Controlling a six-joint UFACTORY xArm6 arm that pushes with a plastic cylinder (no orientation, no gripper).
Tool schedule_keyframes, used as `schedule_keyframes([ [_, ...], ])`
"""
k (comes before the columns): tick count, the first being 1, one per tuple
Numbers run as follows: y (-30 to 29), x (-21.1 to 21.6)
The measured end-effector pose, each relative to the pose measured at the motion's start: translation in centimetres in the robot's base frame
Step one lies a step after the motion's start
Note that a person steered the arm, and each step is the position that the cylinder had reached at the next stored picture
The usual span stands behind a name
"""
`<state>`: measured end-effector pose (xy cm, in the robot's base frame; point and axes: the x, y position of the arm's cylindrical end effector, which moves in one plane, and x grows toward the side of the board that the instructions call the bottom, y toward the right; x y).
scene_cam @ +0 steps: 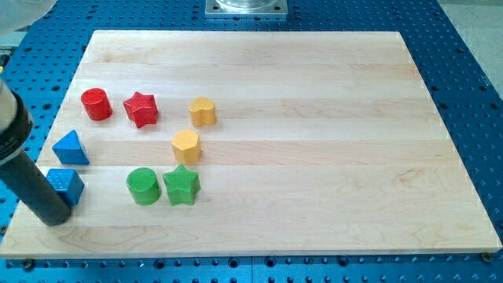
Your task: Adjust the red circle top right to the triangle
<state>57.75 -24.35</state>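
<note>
My tip (pixel 53 220) sits at the view's bottom left, resting on the wooden board (pixel 314 196) close to its near edge. The rod is a plain dark cylinder with no jaws to part or close, so it holds nothing; its lower end stands just beside, and appears to touch, the left side of the blue cube (pixel 66 185), partly covering it. Whether there is real contact I cannot tell for certain.

To the right, along the same near band, the green circle (pixel 142 186) and the green star (pixel 181 185) stand side by side, touching or almost so.

A little farther up, the blue triangle (pixel 71 148) stands near the board's left edge, just above the blue cube. To the right of it, above the green star, is a yellow hexagon (pixel 186 145).

Farther still lies a row of three: the red circle (pixel 96 104) at the left, the red star (pixel 141 108) just beside it on the right, and a second yellow block (pixel 203 112), its shape unclear, farther right. The red circle stands above and slightly right of the blue triangle, apart from it, and well apart from my tip.
</note>
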Motion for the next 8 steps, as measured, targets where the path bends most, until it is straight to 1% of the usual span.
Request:
schedule_keyframes([
  [2,-1.2,4.1],
  [7,1.6,4.0],
  [8,4.2,4.1],
])
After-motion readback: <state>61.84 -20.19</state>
